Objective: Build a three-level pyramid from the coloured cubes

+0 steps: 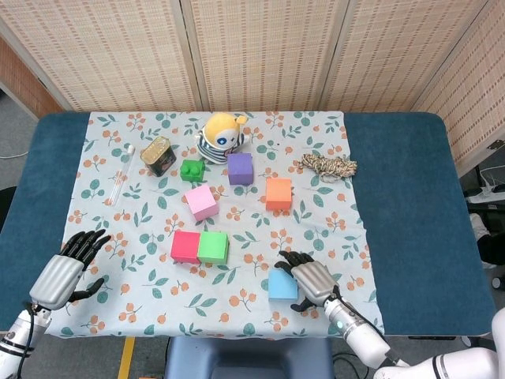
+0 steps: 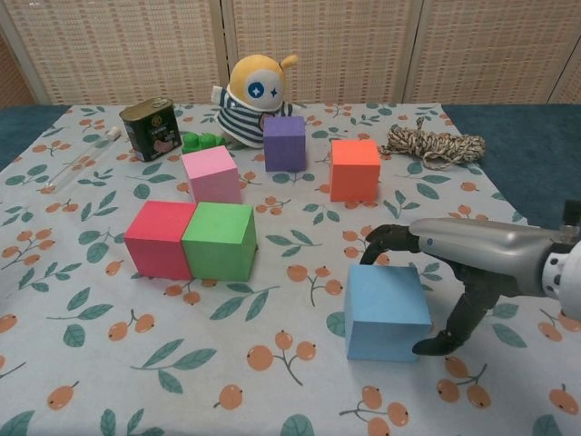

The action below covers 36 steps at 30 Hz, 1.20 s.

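Blue cube (image 2: 386,311), plain and matte, between right hand (image 2: 472,259) fingers (image 2: 386,243).

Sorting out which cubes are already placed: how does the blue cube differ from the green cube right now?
The light blue cube sits alone near the table's front edge; the bright green cube stands side against side with the red cube. The right hand reaches over and around the blue cube; no hand is near the green one. Both rest flat on the floral cloth and look alike in size and shape.
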### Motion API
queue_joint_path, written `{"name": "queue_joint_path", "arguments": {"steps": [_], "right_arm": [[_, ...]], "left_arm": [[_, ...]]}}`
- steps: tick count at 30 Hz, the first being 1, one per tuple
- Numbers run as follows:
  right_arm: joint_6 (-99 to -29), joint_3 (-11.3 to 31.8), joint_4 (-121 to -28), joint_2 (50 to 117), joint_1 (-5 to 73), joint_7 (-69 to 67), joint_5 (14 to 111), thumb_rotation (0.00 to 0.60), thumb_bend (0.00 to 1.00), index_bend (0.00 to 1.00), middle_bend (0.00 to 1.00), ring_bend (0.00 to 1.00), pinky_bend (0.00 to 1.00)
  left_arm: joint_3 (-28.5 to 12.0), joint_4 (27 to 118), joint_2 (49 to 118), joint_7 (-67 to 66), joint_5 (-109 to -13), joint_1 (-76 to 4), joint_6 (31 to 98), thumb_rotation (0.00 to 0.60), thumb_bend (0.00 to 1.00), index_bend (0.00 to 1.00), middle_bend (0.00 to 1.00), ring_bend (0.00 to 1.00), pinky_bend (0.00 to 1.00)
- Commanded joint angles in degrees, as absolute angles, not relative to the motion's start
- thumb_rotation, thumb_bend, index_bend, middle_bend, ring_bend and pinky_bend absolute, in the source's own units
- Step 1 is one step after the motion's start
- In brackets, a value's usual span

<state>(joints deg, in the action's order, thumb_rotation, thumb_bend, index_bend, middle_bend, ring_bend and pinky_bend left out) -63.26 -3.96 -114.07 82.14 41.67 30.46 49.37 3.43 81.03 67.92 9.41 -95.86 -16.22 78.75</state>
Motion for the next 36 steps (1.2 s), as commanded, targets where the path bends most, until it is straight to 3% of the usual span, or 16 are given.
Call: {"name": "queue_joint_path", "arguments": {"steps": [1,9,15,18,28,36], "right_arm": [[-64.2,-3.3,-112.6,83.8,41.1,31.4,48.5,0.600,0.06,0.30,0.01,0.00,0.14],[-65.8,-1.7,-110.5,86.8,40.2,32.2,48.1,0.600,0.10,0.40,0.07,0.00,0.17],[-66.1,0.1,-109.9,87.2,39.7,31.6,47.7,0.600,0.33,0.46,0.10,0.02,0.18],[-66.3,1.1,-110.3,86.6,39.5,31.1,47.9,0.600,0.38,0.49,0.11,0.03,0.18],[-66.5,6.3,-110.5,85.4,41.1,32.0,45.5,0.600,0.41,0.53,0.13,0.04,0.18],[-65.0,11.6,-102.9,91.9,47.6,38.2,39.8,0.600,0.41,0.52,0.13,0.04,0.18]], "left_arm": [[3.4,81.0,67.9,9.5,-95.8,-16.2,78.8,0.600,0.35,0.00,0.00,0.00,0.08],[3.4,81.1,67.7,9.7,-95.8,-16.1,79.0,0.600,0.35,0.00,0.00,0.00,0.07],[3.4,81.0,67.5,10.0,-95.9,-16.0,79.3,0.600,0.35,0.00,0.00,0.00,0.07],[3.4,81.0,67.6,10.0,-95.8,-16.1,79.2,0.600,0.35,0.00,0.00,0.00,0.07],[3.4,81.0,67.6,9.9,-95.8,-16.1,79.0,0.600,0.35,0.00,0.00,0.00,0.08],[3.3,80.9,67.8,9.6,-95.6,-16.2,78.7,0.600,0.35,0.00,0.00,0.00,0.07]]}}
